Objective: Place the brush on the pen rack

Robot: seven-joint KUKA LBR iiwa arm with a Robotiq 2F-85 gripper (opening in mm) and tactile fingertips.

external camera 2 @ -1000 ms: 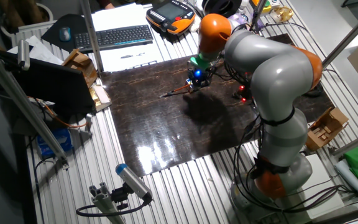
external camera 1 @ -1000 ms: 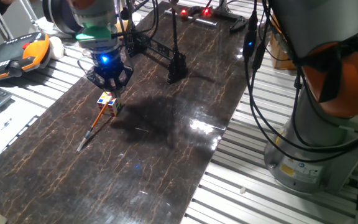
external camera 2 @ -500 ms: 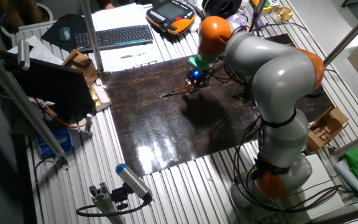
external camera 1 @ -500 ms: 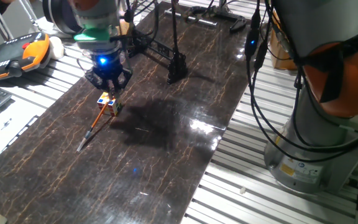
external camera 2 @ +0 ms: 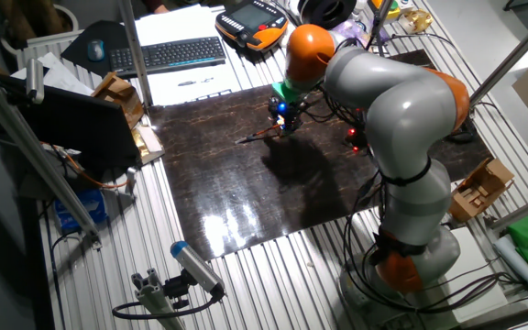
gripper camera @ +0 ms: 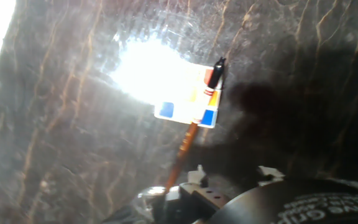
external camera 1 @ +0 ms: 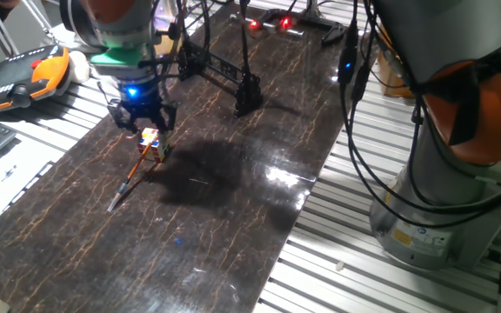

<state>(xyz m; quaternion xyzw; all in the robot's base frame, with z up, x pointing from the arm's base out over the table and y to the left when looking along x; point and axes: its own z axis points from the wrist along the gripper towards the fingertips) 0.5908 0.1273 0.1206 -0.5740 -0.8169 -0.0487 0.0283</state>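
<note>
Gripper [external camera 1: 139, 122] hovering just above the multicoloured cube [external camera 1: 152, 139], fingers apart and empty, brush [external camera 1: 134, 174] propped aslant on the cube, tip on the dark table [external camera 1: 233, 200], pen rack [external camera 1: 224, 74] standing farther back, well apart

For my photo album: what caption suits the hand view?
Looking down from the robot's hand at a brush lying against a multicoloured cube on the dark table.

I see the brush [external camera 1: 136, 172] orange-brown with a dark end; cube [external camera 1: 152, 141] multicoloured; pen rack [external camera 1: 220, 74] black; surface [external camera 1: 233, 200] dark, brown-veined.
</note>
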